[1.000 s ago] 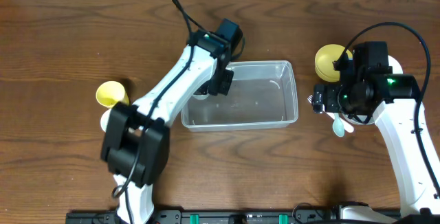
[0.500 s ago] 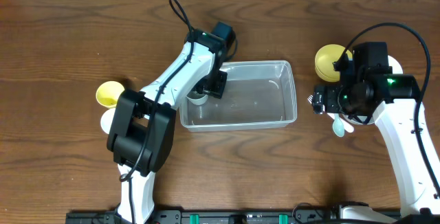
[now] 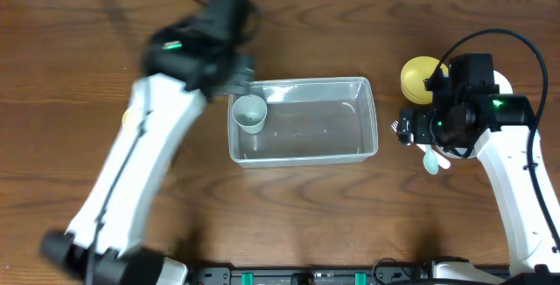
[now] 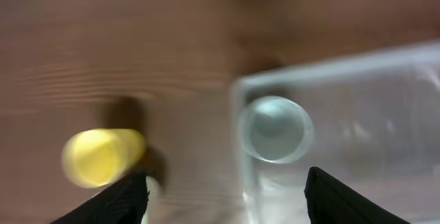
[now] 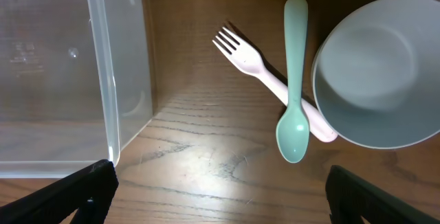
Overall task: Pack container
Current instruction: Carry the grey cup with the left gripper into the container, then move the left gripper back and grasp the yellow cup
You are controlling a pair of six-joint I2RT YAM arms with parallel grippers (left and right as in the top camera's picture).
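The left arm (image 3: 149,145) swings up and away from the container (image 3: 367,119), the left tool (image 4: 223,196) spread wide and empty, and a pale cup (image 3: 250,113) now stands uncovered in the container's left end.

Clear plastic rectangular container (image 3: 324,132) mid-way along a dark wooden table (image 3: 70,75), small pale cup (image 3: 250,113) upright inside its left end, blurred white-and-black left arm (image 3: 144,158) beside that end, yellow round bowl (image 3: 418,77) and mint spoon (image 3: 431,161) by the right arm (image 3: 516,171).
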